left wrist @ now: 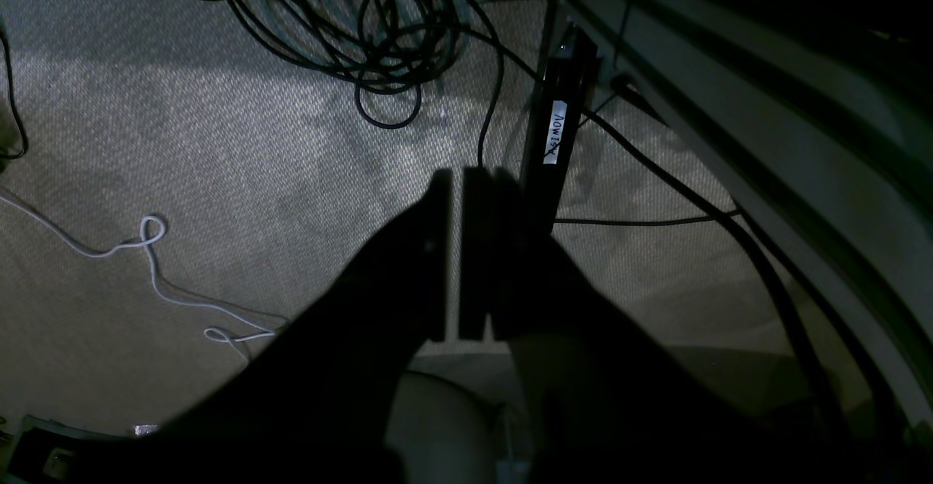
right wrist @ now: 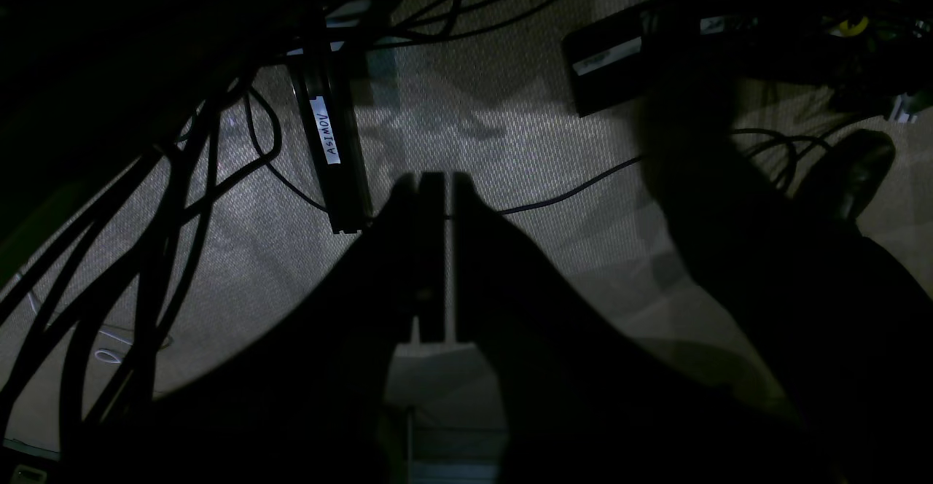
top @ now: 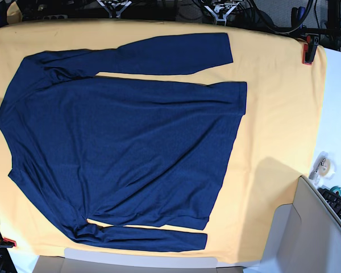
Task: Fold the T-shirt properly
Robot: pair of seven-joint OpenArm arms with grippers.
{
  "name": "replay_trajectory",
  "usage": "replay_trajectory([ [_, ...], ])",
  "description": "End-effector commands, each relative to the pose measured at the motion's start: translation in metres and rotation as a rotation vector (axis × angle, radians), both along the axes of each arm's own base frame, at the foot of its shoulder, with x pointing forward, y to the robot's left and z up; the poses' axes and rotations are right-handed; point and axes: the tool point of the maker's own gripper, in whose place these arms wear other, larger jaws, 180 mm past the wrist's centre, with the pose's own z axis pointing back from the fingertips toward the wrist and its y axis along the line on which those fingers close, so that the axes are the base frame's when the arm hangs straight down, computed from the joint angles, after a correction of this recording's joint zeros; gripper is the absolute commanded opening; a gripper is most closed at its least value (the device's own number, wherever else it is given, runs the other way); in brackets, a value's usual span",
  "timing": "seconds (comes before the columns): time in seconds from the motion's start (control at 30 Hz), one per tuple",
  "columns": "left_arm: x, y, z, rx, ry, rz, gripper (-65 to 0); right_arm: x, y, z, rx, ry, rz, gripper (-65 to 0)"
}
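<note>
While both grippers (left wrist: pixel 466 251) (right wrist: pixel 430 251) hang pinched closed, we'd judge the soft navy knit long-sleeved T-shirt (top: pixel 125 148) limp; take a sleeve cuff (top: pixel 219 48).

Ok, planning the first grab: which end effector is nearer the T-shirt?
Cannot tell. Neither arm shows above the T-shirt in the base view; the left end effector and right end effector, both shut, face carpet and cables, no shirt.
</note>
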Motion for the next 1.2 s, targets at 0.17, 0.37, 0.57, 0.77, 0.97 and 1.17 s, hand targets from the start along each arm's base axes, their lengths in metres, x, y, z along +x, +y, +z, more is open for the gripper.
replay_trajectory([
  [0.17,-0.0026,-0.0001,0.0001,0.003,0.003,0.000,-64.5,0.0029,0.0020,0.0000,0.004,-0.006,-0.001,-64.4],
  [0.37,-0.0026,-0.0012,0.0001,0.001,0.003,-0.009,-64.5,0.0029,0.0017,0.0000,0.003,-0.006,-0.001,-64.4],
  [0.57,-0.0023,-0.0012,0.0001,0.001,0.001,-0.009,-64.5,0.0049,0.0099,-0.0001,0.015,-0.009,-0.001,-64.4],
  [0.77,-0.0023,-0.0011,0.0001,0.001,0.002,-0.004,-64.5,0.0080,0.0109,-0.0001,0.016,-0.014,-0.001,-64.4],
  [0.97,-0.0023,-0.0001,0.0001,0.003,0.001,-0.007,-64.5,0.0050,0.0110,-0.0001,0.017,-0.009,0.005,-64.4],
  [1.17,-0.0028,0.0014,0.0001,0.003,0.000,-0.003,-64.5,0.0010,0.0097,-0.0001,0.014,-0.002,0.006,-64.8],
])
